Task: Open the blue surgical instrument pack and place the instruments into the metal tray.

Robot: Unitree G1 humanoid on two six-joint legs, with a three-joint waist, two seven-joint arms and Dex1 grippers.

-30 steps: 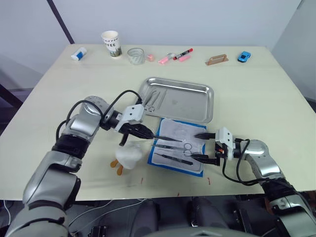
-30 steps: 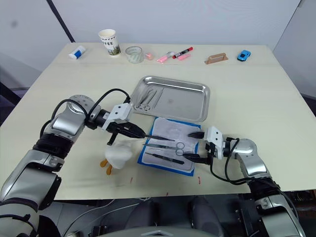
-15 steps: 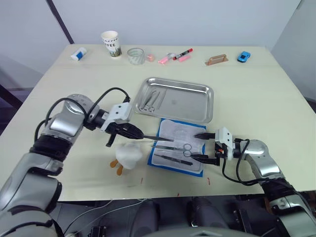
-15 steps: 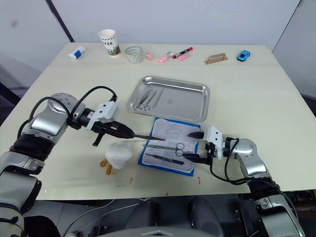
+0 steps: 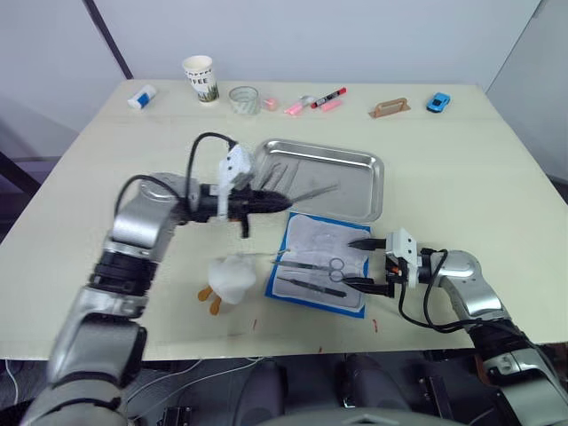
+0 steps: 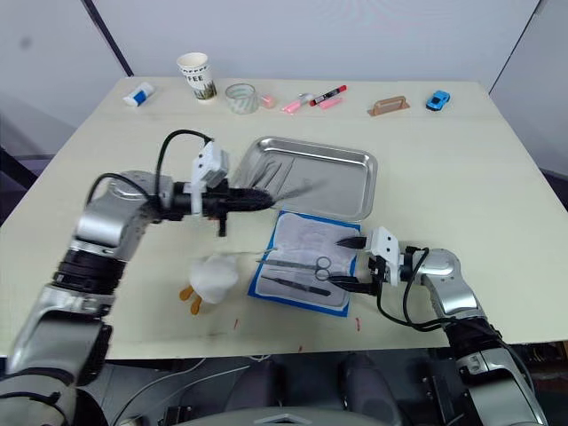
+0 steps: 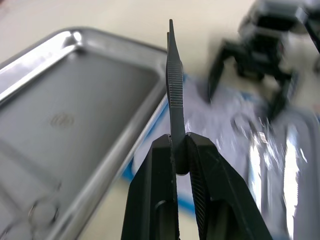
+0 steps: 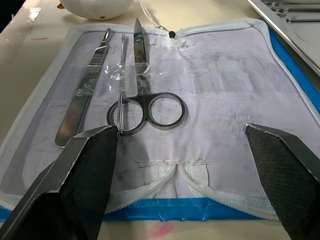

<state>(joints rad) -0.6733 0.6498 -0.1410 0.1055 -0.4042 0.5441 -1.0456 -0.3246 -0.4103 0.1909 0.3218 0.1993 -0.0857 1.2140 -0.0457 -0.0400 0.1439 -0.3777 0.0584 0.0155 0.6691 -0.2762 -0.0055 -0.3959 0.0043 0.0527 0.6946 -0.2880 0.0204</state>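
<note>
The blue surgical instrument pack (image 5: 312,232) lies open on the table in front of the metal tray (image 5: 380,191), pale lining up. Scissors (image 8: 145,107), a flat handle tool (image 8: 82,110) and a thin probe lie in it. Two or three instruments (image 5: 273,177) rest in the tray's left end. My left gripper (image 5: 280,202) is shut on slim tweezers (image 7: 175,85), held level over the tray's near left part and pointing right. At the pack's right edge my right gripper (image 5: 358,263) stands open, both fingertips over the pack and nothing between them.
A white duck toy (image 5: 229,280) sits just left of the pack. Along the table's far edge stand a small bottle (image 5: 140,96), a paper cup (image 5: 201,78), a glass cup (image 5: 243,99), a red-capped marker (image 5: 328,96), a tan block (image 5: 389,107) and a blue toy car (image 5: 437,102).
My left gripper drew the tweezers out of the pack to the left, then lifted them up over the tray's near left part. The right gripper has stayed put and open.
</note>
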